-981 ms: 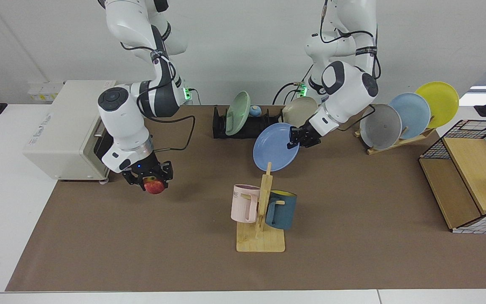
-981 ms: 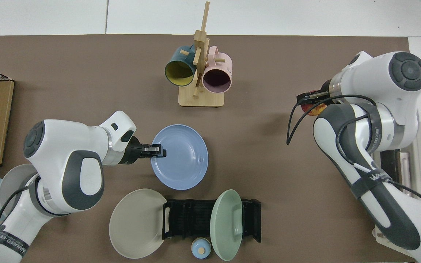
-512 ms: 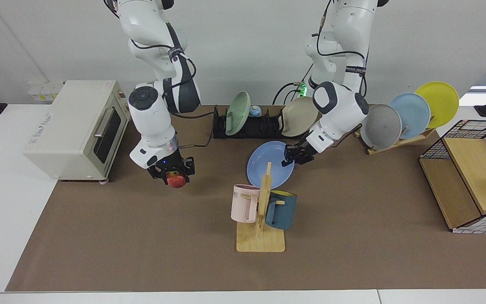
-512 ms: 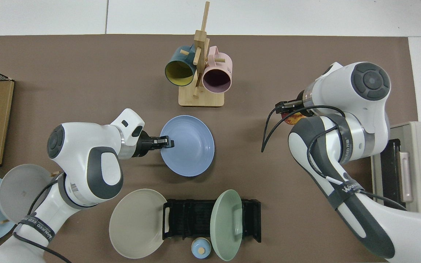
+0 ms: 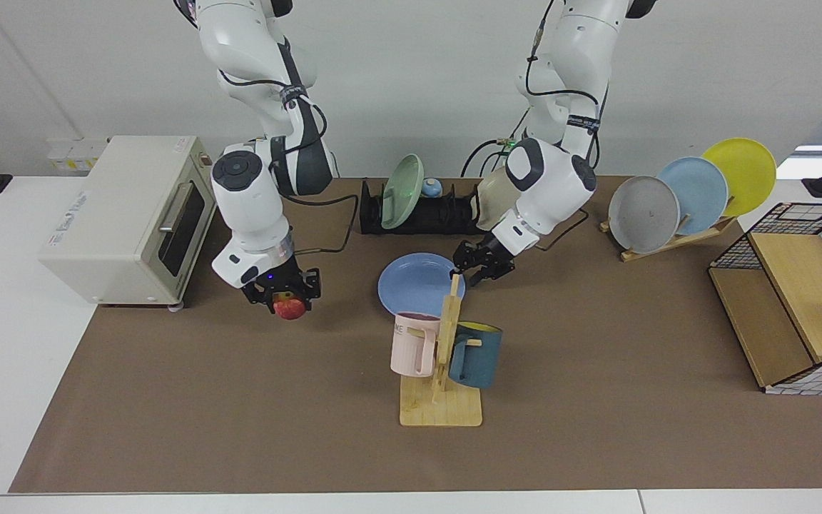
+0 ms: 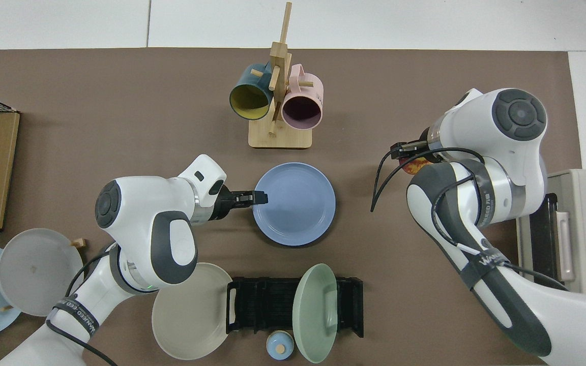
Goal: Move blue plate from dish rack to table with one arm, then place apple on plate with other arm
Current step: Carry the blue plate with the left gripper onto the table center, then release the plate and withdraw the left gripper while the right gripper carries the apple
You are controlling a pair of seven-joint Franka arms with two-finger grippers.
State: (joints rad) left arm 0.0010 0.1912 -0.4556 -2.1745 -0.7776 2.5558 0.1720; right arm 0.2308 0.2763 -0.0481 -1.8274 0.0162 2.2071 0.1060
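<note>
Low over table [image 5: 596, 428], left claw [image 5: 469, 271] opens at blue plate [image 5: 414, 283] rim.

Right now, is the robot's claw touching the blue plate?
Touching. In the top view the left gripper sits right on the rim of the blue plate, which lies flat on the table.

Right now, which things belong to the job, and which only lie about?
Job: blue plate, flat on the table; black dish rack; apple in the right gripper; left gripper at the plate's rim.

Lying about: mug tree, toaster oven, sage-green plate, wooden plate stand.
</note>
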